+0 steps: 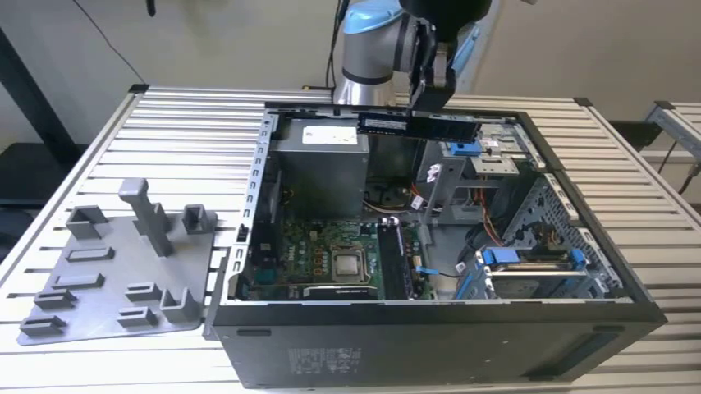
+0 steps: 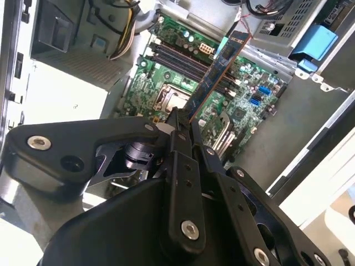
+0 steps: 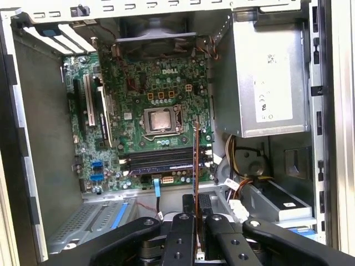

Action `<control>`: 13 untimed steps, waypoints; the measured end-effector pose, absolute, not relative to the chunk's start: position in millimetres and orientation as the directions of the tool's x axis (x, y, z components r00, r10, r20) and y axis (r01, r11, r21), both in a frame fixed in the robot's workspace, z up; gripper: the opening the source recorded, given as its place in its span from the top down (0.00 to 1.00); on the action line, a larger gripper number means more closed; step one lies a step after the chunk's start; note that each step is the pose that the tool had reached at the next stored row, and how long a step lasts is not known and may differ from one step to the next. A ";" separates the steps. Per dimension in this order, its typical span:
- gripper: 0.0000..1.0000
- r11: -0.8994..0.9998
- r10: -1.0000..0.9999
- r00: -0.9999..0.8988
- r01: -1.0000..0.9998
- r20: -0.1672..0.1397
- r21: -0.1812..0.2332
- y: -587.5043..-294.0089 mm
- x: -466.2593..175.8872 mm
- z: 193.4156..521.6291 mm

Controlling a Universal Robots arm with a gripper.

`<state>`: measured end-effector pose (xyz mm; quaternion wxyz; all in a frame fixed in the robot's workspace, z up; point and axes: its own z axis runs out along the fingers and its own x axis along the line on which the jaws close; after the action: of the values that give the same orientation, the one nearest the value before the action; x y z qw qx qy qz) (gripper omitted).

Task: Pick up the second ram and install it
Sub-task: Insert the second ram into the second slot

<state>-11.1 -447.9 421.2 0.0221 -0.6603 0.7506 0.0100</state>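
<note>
Gripper [image 1: 425, 108] state: pressed together on the second ram [image 1: 389, 124], which I pinch across its two flat faces near the middle of its length, by its upper long edge. I hold the second ram lengthwise and level above the open computer case [image 1: 438, 345], over the case's far rim in the exterior view, touching no part of the case. In both wrist views the second ram [image 2: 213, 75] [image 3: 196, 160] shows edge-on as a thin strip running out from between my fingers [image 3: 182, 230], with the gripper [image 2: 182, 123] [image 3: 197, 213] closed near the middle of its length. The case lies on its side on the slatted worktop [image 1: 164, 131] with its open face upward. Inside the case, the green circuit board [image 1: 328, 242] [image 3: 150, 83] [image 2: 161, 83] lies flat on the case floor. On that board, the long black memory slots [image 3: 166, 159] [image 2: 183, 60] run side by side next to the processor socket [image 3: 161, 119] [image 1: 348, 264]. I cannot tell whether any slot is occupied. The second ram is well apart from the slots, high above them. A grey power supply [image 1: 318, 164] [image 3: 266, 77] sits inside the case, against one end wall, beside the board. Outside the case, on the exterior view's left of it, a grey fixture plate [image 1: 110, 283] with upright posts lies on the worktop, just beside the case wall.
</note>
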 end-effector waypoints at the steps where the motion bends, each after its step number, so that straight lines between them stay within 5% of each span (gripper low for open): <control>1: 0.86 0.128 -0.991 -0.127 -0.992 -0.046 -0.014 -447.9 -11.1 421.3; 13: 0.86 0.206 -0.978 -0.205 -0.978 -0.046 -0.014 -447.9 -11.1 421.0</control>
<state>-11.1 -447.9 421.0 0.0224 -0.6299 0.7763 0.0090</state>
